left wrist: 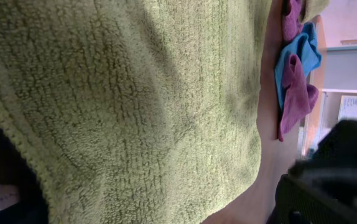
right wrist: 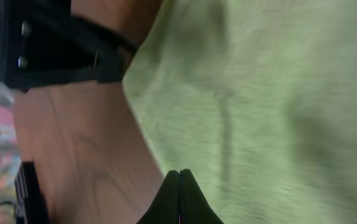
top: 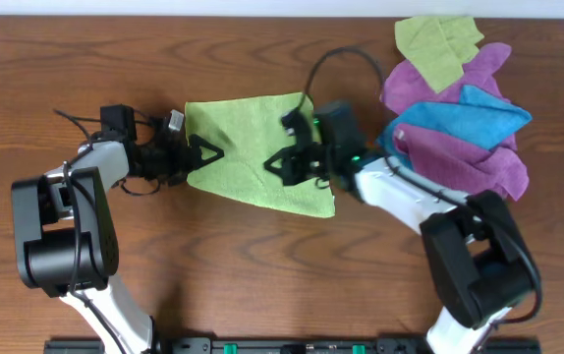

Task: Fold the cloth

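- The cloth (top: 248,147) lies mid-tabletop, spread flat between the two arms, slightly longer left to right than front to back.
- The left gripper (top: 203,154) sits right at the cloth's left edge, about halfway along it. Its own camera sees mostly fuzzy green, with the other cloths and the tabletop beyond, and its jaws are open.
- The right gripper (top: 284,162) reaches in from the other side and hovers over the cloth's right-hand half. In the right wrist view its fingertips are pressed together to a point at the cloth's border, but whether any fabric is caught between them I cannot tell.
- Key relation: the two grippers face each other along the cloth's long axis, the left one at the hem, the right one further in. My read is that a fold would carry one side across towards the other.
- Room: bare tabletop (top: 262,275) opens in front of the cloth and beyond its far edge.
- Crowding is on the right. A cable (top: 346,59) arcs just beside the far right corner, and the pile of purple cloths (top: 459,162), blue cloth (top: 479,116) and olive-green cloth (top: 434,44) lies past the right arm, apart from the lime cloth.
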Robot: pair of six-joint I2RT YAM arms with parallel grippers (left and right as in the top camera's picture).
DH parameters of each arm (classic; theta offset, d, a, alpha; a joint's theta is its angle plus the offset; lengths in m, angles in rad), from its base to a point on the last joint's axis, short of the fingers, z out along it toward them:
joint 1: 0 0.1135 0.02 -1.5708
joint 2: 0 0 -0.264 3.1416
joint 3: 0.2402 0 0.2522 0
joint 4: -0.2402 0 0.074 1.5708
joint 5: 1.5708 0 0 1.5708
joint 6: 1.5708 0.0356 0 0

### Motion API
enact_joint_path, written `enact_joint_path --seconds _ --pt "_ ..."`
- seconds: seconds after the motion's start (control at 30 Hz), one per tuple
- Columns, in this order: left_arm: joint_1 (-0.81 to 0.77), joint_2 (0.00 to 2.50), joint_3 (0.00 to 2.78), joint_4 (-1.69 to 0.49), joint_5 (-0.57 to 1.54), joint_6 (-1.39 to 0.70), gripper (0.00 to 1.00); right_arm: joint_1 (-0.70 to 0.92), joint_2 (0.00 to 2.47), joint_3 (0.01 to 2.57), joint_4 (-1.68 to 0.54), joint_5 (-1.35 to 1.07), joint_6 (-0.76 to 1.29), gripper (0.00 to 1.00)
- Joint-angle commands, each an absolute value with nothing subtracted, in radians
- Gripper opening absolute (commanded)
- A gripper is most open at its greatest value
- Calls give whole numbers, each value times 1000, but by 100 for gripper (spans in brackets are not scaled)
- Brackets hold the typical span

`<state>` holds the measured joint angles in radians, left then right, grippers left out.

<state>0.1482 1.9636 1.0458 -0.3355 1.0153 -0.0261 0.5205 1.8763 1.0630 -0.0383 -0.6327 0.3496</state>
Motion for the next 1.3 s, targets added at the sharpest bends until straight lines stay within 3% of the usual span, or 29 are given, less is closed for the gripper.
enact_joint_path --seconds 0.0,0.5,0.73,1.03,1.27 --pt "144 2011 1029 -367 952 -22 97 560 1878 1074 -73 -538 358 1" --pt "144 2011 1029 -396 975 -23 96 555 1981 1074 -107 -347 359 2" --pt "143 2011 1029 -401 1127 -38 96 555 2016 1074 -101 -336 371 1" --pt "143 2010 1029 -607 1333 45 100 533 2016 1074 -97 -327 389 1" --pt "143 1980 1029 -727 1340 146 100 521 2016 1074 -101 -329 389 1"
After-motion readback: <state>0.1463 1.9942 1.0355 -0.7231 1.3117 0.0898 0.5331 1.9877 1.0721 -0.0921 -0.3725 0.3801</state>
